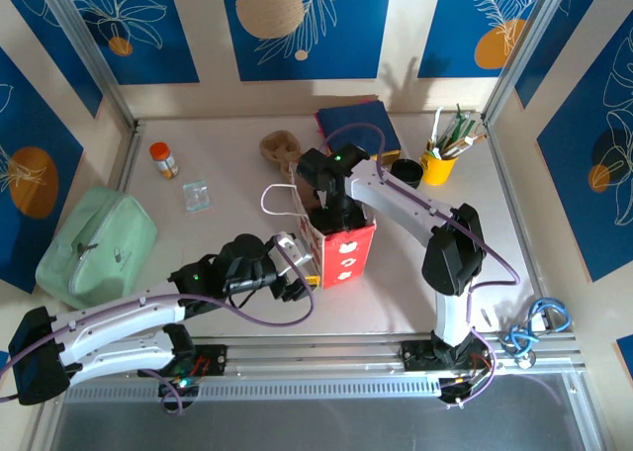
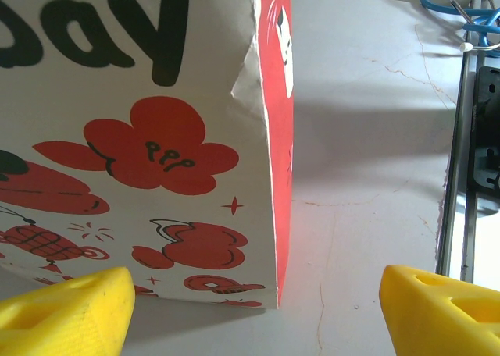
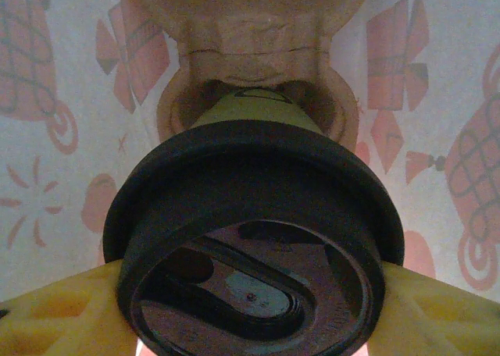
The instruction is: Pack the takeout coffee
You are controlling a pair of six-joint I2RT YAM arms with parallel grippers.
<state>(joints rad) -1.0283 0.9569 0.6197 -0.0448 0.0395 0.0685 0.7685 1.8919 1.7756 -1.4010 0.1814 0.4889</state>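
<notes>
The takeout coffee is a green-sided cup (image 3: 248, 112) with a black lid (image 3: 250, 215). It stands in a brown moulded carrier (image 3: 258, 44) inside the red and white paper bag (image 1: 346, 253). My right gripper (image 3: 250, 313) reaches down into the bag (image 3: 47, 137) and is shut on the lid's rim, one yellow finger (image 3: 58, 317) on each side. In the top view the right gripper (image 1: 331, 212) sits at the bag's mouth. My left gripper (image 1: 300, 270) is open beside the bag's near left side. Its yellow fingers (image 2: 66, 309) straddle the bag's bottom corner (image 2: 275, 297) without touching it.
A pale green pouch (image 1: 94, 243) lies at the left. Behind it are an orange-lidded bottle (image 1: 163, 159) and a small clear item (image 1: 196, 194). At the back are a brown carrier piece (image 1: 280, 149), a blue and red flat item (image 1: 356, 125), a black round item (image 1: 407, 169) and a yellow cup of utensils (image 1: 440, 162).
</notes>
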